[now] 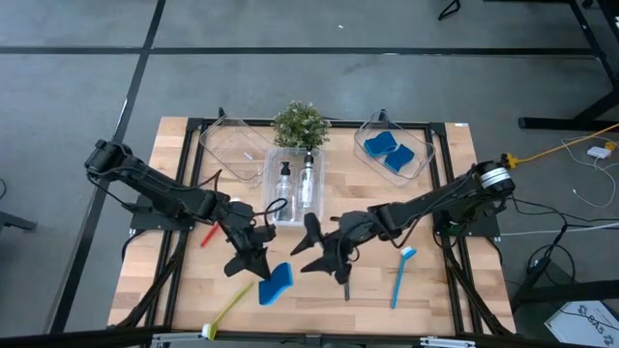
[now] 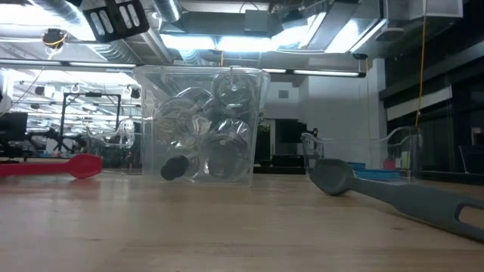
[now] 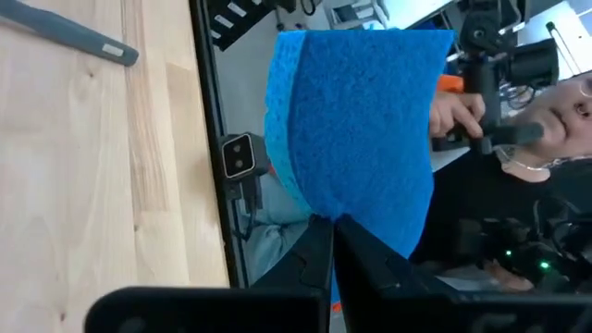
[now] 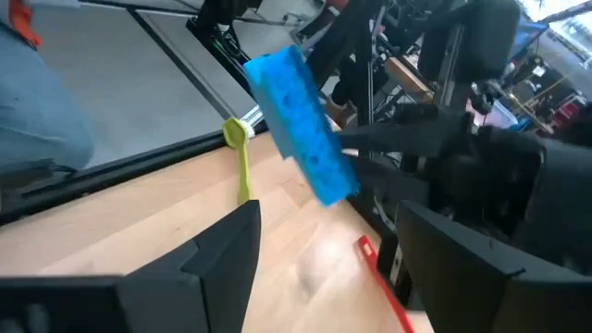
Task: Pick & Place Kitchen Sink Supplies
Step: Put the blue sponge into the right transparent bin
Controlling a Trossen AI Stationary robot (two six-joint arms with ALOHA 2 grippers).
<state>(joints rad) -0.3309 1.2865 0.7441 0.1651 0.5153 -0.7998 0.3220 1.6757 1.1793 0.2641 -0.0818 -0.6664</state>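
My left gripper (image 1: pixel 259 266) is shut on a blue wavy-edged sponge (image 1: pixel 276 283) above the table's near middle; the sponge (image 3: pixel 356 129) fills the left wrist view. My right gripper (image 1: pixel 324 256) stands open just right of it, facing the sponge (image 4: pixel 301 125), with nothing between its fingers. A grey brush (image 2: pixel 393 196) lies flat on the table below the right gripper. Also flat on the wood lie a red brush (image 1: pixel 208 235), a yellow-green brush (image 1: pixel 227 311) and a blue brush (image 1: pixel 401 275). Two pump bottles (image 1: pixel 295 184) stand in a clear bin. My left gripper pinches one edge of the sponge (image 3: pixel 338 208) between its two fingers. The fingers come at it nearly level, slanting slightly down toward the table's near edge. The sponge stands out beyond the fingertips, lifted clear of the table (image 4: pixel 305 139).
A clear bin holding two blue sponges (image 1: pixel 392 150) stands at the back right and an empty clear bin (image 1: pixel 232 145) at the back left. A small potted plant (image 1: pixel 302 124) stands between them. A person shows beyond the table's near edge in the left wrist view.
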